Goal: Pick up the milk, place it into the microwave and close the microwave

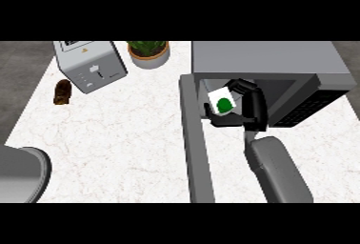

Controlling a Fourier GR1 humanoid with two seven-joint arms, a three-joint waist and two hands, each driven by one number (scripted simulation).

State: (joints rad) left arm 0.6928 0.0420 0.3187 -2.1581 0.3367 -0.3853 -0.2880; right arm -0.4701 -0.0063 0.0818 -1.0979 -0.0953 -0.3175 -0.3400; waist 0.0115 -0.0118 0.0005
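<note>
Head view shows the right robot hand (247,106) curled around the milk (222,101), a white carton with a green mark, holding it at the mouth of the microwave (281,64), whose door (195,143) stands swung open toward the viewer. At the lower left edge only a round grey metal object (21,174) shows, so I cannot tell anything about the left robot hand. Farther back on the white desk (119,138) stand a toaster (90,64) and a potted plant (148,51), with a small brown object (63,92) just beside the toaster.
</note>
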